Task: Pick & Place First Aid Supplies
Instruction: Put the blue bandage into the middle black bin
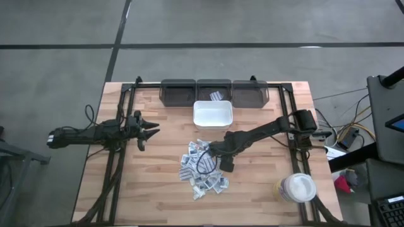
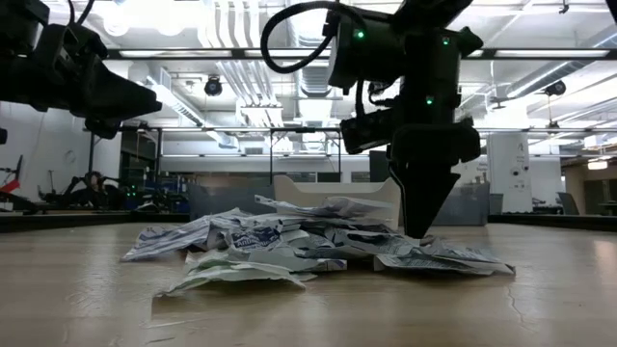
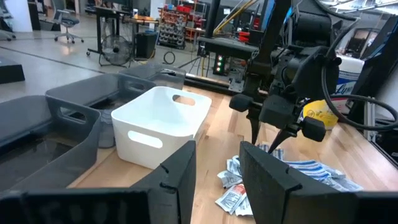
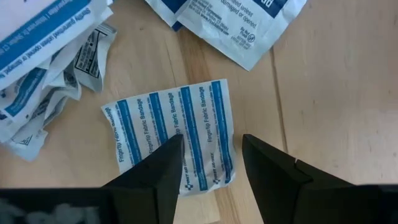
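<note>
The first aid supplies (image 1: 203, 169) lie in a loose pile of small white and blue-printed sachets on the wooden table, also seen in the low view (image 2: 308, 246). My right gripper (image 1: 222, 161) points down at the pile's right edge, open. In the right wrist view my right gripper (image 4: 211, 155) hangs over a blue-striped bandage sachet (image 4: 168, 134) that lies flat on the wood, one finger over its corner and the other over bare wood. My left gripper (image 1: 150, 130) waits open at the table's left, clear of the pile.
A white bin (image 1: 213, 115) stands just beyond the pile. Three dark bins (image 1: 214, 92) line the far edge, and the middle one holds a couple of sachets (image 1: 216, 96). A white round lidded tub (image 1: 298, 188) sits near the right front corner.
</note>
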{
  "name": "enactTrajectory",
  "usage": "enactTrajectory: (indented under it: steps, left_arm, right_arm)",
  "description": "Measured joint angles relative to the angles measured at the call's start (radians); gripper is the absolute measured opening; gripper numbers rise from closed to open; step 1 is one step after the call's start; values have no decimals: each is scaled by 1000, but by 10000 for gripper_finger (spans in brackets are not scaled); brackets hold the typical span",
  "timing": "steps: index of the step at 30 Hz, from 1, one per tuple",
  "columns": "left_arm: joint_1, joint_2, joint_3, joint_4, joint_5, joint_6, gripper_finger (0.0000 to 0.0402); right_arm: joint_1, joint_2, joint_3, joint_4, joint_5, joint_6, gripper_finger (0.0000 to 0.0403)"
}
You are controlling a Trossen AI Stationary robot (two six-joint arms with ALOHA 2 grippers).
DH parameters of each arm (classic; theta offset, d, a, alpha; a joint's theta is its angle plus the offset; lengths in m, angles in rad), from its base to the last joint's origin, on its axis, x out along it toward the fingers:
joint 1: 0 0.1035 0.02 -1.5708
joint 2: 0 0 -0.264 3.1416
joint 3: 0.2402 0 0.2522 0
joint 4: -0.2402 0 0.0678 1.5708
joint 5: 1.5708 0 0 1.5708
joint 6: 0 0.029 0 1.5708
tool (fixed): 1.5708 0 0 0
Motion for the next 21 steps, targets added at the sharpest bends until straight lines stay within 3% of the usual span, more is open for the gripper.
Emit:
enactTrajectory:
  steps: [21]
  left_arm:
    - [0,19,0,0,5,-33,124]
  right_arm:
    - [2,-110,2,-64,8,71,146]
